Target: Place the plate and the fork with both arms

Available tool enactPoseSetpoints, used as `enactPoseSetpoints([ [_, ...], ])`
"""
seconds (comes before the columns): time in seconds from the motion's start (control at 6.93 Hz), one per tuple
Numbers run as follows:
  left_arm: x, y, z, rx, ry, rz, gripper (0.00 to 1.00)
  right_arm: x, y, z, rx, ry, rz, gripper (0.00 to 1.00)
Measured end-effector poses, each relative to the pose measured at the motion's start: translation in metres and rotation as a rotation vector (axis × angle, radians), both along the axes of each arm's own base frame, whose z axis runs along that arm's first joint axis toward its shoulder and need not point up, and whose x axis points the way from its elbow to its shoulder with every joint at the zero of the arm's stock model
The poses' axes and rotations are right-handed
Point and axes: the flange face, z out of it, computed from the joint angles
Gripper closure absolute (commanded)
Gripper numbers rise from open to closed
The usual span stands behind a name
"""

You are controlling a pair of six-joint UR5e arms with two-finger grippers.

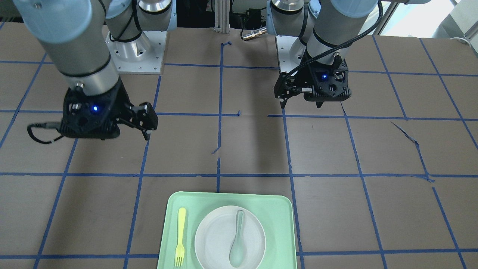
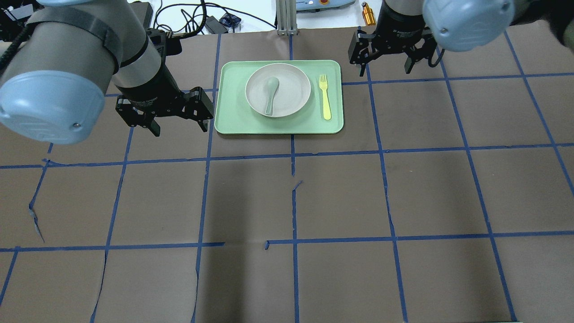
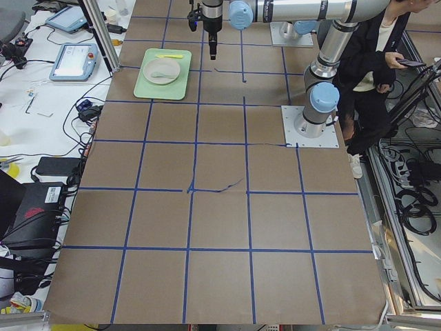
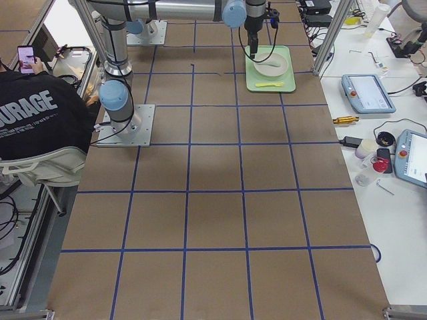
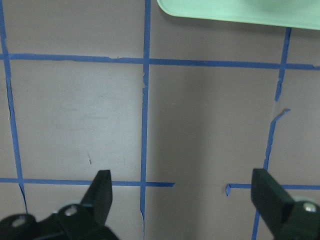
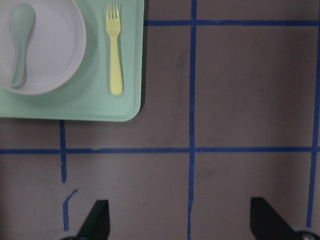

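While the black two-finger left gripper (image 2: 179, 128) and right gripper (image 2: 384, 71) hang raised over the brown, blue-taped tabletop (image 2: 403, 193), the task's things sit together on the pale green rectangular tray (image 2: 233, 123) between them.

Left gripper: fingers wide apart, nothing held. Its wrist view catches only a tray corner, ahead and to its right.

Right gripper: fingers spread too, empty. The tray lies ahead and to its left.

The round white shallow plate (image 2: 293, 92) lies mid-tray, to the right of the left gripper and to the left of the right one.

The slim pale yellow plastic fork (image 2: 325, 96) lies flat on the tray. It is beside the plate, not touching it, on the right gripper's side, so the right arm is clearly nearer.

From the right gripper the fork sits ahead-left, its long axis running away from the robot with the tines at the far end. That puts it crosswise to the line between the fingers, which should suit a pinch across the handle.

A grey-green spoon (image 2: 271, 92) rests in the plate, bowl end at the far side. It is likely the main nuisance if the left gripper takes the plate by its rim.

Nothing else stands between either gripper and the tray. Whether these things are already placed or waiting to be lifted cannot be told.
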Motion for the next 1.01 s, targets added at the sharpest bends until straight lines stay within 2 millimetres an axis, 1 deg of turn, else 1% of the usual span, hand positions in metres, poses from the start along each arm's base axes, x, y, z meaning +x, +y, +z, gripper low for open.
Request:
enactPoseSetpoints([
  [0.14,0.000,0.000,0.001,-0.001,0.000,0.000,0.00,-0.004,0.036,0.023,0.012,0.002,0.000,0.00],
  [0.29,0.000,0.001,0.002,-0.004,0.000,0.000,0.00,-0.005,0.062,0.031,0.017,0.001,-0.001,0.00],
  [0.43,0.000,0.003,0.006,-0.013,0.001,0.000,0.00,-0.005,0.074,0.030,0.003,-0.001,-0.006,0.00],
  [0.72,-0.001,0.012,0.021,-0.036,0.002,-0.006,0.00,-0.004,0.077,0.026,-0.031,0.002,-0.008,0.00],
  [1.01,-0.001,0.016,0.027,-0.047,0.002,-0.009,0.00,-0.002,0.075,0.026,-0.035,-0.003,-0.005,0.00],
])
